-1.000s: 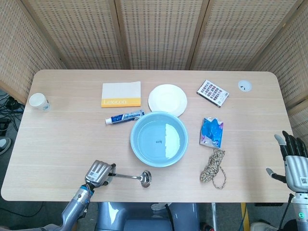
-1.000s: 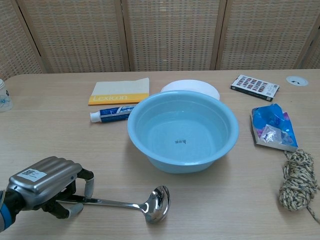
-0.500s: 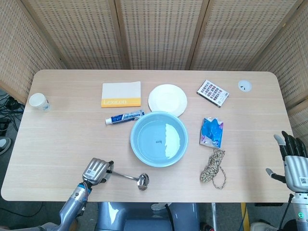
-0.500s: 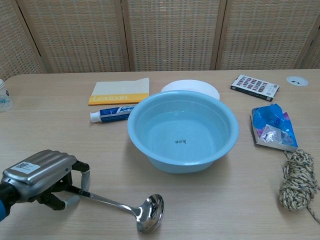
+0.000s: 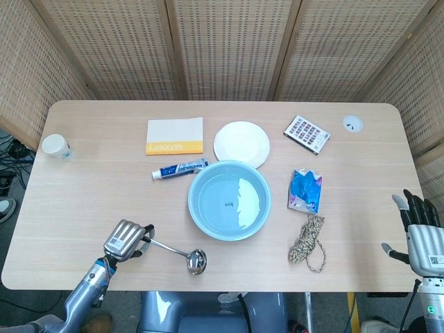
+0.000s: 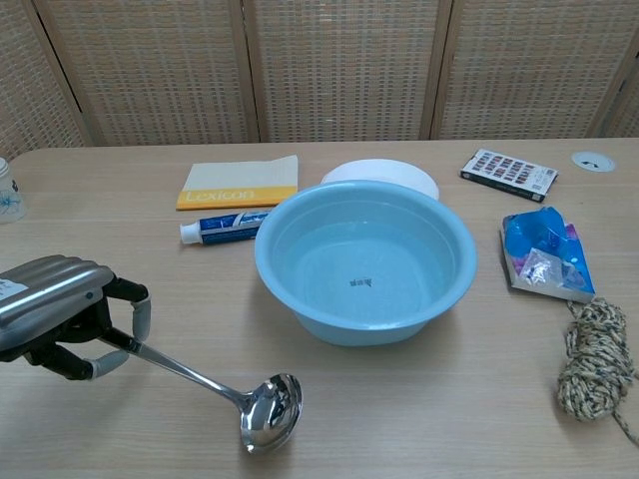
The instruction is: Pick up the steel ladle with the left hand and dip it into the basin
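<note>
Table: light wood-grain top with rounded corners and a round cable grommet near its far right corner.
Walls: woven rattan screen panels in wooden frames behind and at both sides.
Floor: dark, with cables at the left.
Light: even and soft.

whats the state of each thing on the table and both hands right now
ladle: handle held by the left hand, bowl low by the table's front edge
left hand: closed around the ladle handle
right hand: open, holding nothing, off the table's right side
basin: upright, water inside, ladle not in it
toothpaste: lying flat, capped
cup: upright
plate: flat, nothing on it
rope: coiled
</note>
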Available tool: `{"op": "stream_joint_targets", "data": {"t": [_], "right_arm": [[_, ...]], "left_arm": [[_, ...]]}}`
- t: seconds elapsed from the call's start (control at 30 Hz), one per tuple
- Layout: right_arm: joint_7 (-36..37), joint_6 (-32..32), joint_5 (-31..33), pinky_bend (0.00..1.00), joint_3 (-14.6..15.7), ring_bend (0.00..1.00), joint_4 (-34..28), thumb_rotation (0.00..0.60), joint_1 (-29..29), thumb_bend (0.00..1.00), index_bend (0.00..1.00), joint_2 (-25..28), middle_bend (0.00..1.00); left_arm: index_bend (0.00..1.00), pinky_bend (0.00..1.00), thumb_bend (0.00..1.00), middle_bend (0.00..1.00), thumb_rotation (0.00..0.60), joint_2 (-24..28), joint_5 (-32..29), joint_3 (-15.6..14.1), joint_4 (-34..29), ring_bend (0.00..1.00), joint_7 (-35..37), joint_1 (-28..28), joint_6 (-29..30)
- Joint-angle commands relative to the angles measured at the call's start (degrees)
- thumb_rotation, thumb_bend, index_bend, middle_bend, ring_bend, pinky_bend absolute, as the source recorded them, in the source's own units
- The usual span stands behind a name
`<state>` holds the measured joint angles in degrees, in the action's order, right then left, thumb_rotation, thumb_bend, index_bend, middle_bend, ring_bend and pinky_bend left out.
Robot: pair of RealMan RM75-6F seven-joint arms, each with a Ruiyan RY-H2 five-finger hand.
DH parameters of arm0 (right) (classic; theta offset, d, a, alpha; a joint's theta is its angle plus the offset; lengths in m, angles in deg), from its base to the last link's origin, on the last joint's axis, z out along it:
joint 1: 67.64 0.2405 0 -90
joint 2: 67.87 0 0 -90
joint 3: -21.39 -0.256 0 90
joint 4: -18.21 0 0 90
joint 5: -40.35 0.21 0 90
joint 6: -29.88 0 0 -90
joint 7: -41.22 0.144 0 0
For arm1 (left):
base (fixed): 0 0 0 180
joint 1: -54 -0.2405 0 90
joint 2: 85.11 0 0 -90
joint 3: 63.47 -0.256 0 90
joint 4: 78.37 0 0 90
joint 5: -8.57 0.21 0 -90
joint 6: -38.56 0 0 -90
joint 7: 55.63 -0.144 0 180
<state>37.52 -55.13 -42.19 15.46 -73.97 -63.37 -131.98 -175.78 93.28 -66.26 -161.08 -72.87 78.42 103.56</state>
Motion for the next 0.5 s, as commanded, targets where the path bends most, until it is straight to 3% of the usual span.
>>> {"op": "stream_joint_targets", "data": {"t": [0.03,0.27,0.4,0.5], "right_arm": [[-0.2,0.1,0.1,0.00,0.0,0.00,0.1,0.600,0.1,0.00,0.00,-0.1,0.00],[-0.7,0.7,0.8,0.00,-0.2,0.00,0.3,0.600,0.4,0.00,0.00,-0.4,0.00],[-0.9,0.8,1.1,0.00,-0.4,0.00,0.2,0.600,0.5,0.00,0.00,-0.5,0.00],[-1.3,1.2,1.5,0.00,-0.5,0.00,0.4,0.600,0.7,0.00,0.00,-0.6,0.00]], "left_arm": [[0.92,1.00,0.48,1.00,0.600,2.4,1.4,0.0,-2.1,1.00,0.8,0.7,0.1],[0.92,1.00,0.48,1.00,0.600,11.3,2.1,2.0,-11.0,1.00,-0.3,3.0,-0.6],[0.92,1.00,0.48,1.00,0.600,15.4,-0.2,4.8,-15.3,1.00,-2.0,5.0,-2.3],[0.92,1.00,0.48,1.00,0.600,18.5,-5.2,9.2,-18.5,1.00,-3.9,8.0,-5.3]]}}
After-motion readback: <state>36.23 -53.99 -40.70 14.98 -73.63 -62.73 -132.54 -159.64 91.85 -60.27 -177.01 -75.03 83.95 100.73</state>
